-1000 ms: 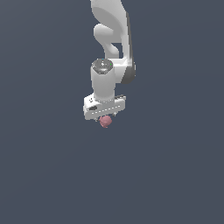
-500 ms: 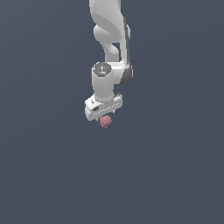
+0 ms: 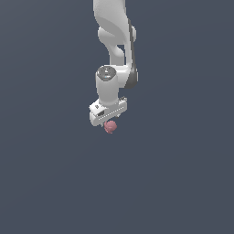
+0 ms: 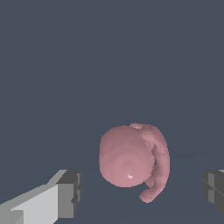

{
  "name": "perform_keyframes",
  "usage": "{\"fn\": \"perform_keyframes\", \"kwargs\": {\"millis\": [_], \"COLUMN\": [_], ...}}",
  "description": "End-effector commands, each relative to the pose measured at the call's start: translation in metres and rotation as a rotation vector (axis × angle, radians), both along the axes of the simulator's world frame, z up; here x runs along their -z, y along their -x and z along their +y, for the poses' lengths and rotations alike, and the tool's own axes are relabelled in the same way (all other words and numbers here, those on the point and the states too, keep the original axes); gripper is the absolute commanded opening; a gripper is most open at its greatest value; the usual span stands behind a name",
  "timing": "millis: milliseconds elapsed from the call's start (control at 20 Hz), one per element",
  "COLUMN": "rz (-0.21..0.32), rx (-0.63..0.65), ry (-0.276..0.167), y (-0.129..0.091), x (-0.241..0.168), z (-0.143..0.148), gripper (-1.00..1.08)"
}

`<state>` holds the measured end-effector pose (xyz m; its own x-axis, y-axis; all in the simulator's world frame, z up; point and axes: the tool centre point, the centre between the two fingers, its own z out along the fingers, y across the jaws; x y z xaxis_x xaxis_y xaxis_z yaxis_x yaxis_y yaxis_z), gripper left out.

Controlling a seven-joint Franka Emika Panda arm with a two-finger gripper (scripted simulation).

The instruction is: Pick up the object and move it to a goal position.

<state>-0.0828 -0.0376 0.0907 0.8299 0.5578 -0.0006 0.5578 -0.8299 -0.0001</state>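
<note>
The object is a small pink-red lumpy blob on the flat dark grey ground, just under my white gripper in the exterior view. In the wrist view the object lies between my two grey fingertips, with a clear gap on each side. The jaws stand open around it and do not touch it. In the exterior view the fingertips just show below the hand, either side of the object.
The dark grey ground stretches evenly around the arm. No other object, container or marker shows in either view.
The hand has come down slightly over the object and the arm above has shifted a little. The object has not moved.
</note>
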Motion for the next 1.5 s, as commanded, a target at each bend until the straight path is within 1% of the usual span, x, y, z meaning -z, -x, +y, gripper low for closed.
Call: {"fn": "perform_keyframes", "kwargs": {"millis": [0, 200, 550, 850, 900, 1450], "rz": [0.000, 0.000, 0.000, 0.000, 0.000, -0.002], "rx": [0.000, -0.001, -0.004, -0.004, -0.004, -0.004], "ry": [0.000, 0.000, 0.000, 0.000, 0.000, 0.000], "y": [0.000, 0.000, 0.001, 0.001, 0.001, 0.001], "x": [0.001, 0.011, 0.041, 0.050, 0.050, 0.049], "z": [0.000, 0.000, 0.000, 0.000, 0.000, -0.001], "gripper": [1.00, 1.00, 1.00, 1.00, -1.00, -1.00]}}
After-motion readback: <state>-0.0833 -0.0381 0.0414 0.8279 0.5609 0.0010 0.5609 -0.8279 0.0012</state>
